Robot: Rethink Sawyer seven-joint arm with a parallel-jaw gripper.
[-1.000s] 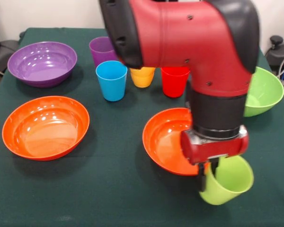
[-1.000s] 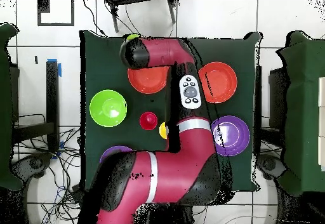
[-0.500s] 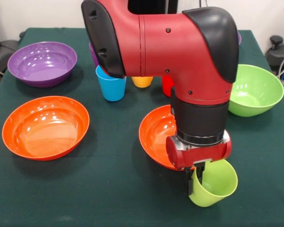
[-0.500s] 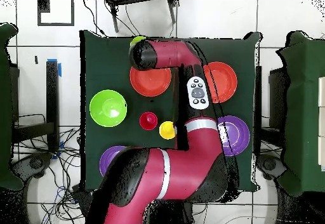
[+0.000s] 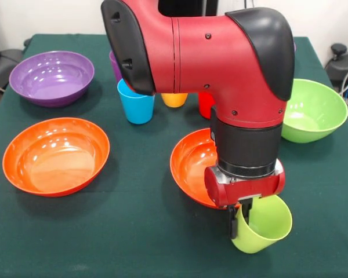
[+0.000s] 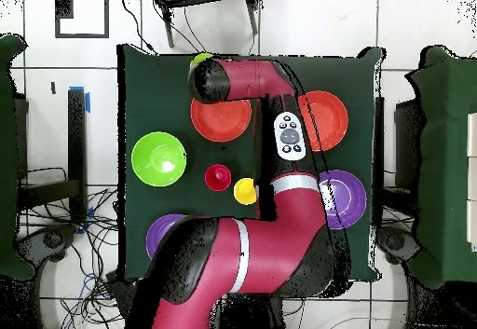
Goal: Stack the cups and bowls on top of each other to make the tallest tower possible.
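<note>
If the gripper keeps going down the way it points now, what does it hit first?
Most likely the green tablecloth. The gripper points down at a slight slant, clamped on the rim of the tilted light green cup, just beside the orange bowl. The cup's lower side would probably touch first, though its height above the cloth is unclear.

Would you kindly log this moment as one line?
gripper: shut on light green cup | cup: tilted, beside orange bowl | tower: not started

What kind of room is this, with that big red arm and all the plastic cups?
Probably a robotics lab or test room. A red robot arm works over a table covered in green cloth, loose cables trail across the tiled floor, and other furniture crowds round the table.
</note>
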